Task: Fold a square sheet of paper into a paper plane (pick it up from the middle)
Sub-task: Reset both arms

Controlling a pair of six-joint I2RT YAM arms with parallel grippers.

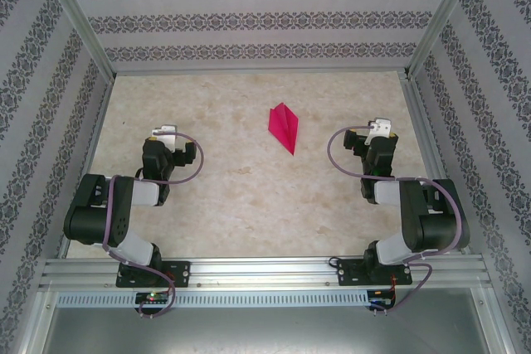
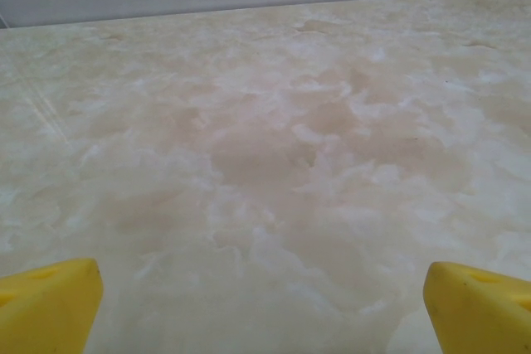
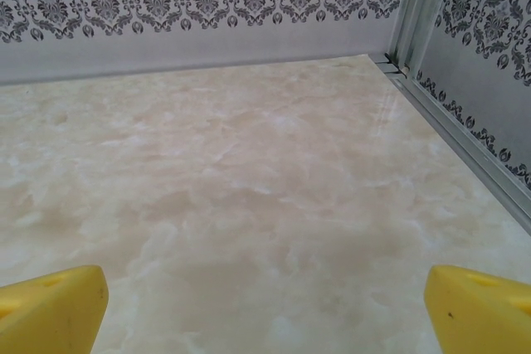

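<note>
From overhead, I could not make out the fingers of either claw; each sat tucked under its wrist housing. The paper plane (image 1: 284, 128) was small in that view, so its folds read as little more than a centre crease. In each wrist view the fingers were cut off by the bottom edge, leaving just their yellow tips.

I counted one pink paper plane, two arms, and two claws. The left wrist camera showed two fingertips (image 2: 50, 304) and so did the right wrist camera (image 3: 481, 308).

The plane lay flat on the pale marbled table (image 1: 232, 205), toward the centre of its far half, its sharp end pointing to about 5 o'clock. It was at roughly 3 o'clock from the left claw (image 1: 163, 133) and 9 o'clock from the right claw (image 1: 377, 128), well apart from both.

Both claws stood wide, holding nothing, with bare table between the tips of the left claw (image 2: 265, 308) and the right claw (image 3: 265, 308).
</note>
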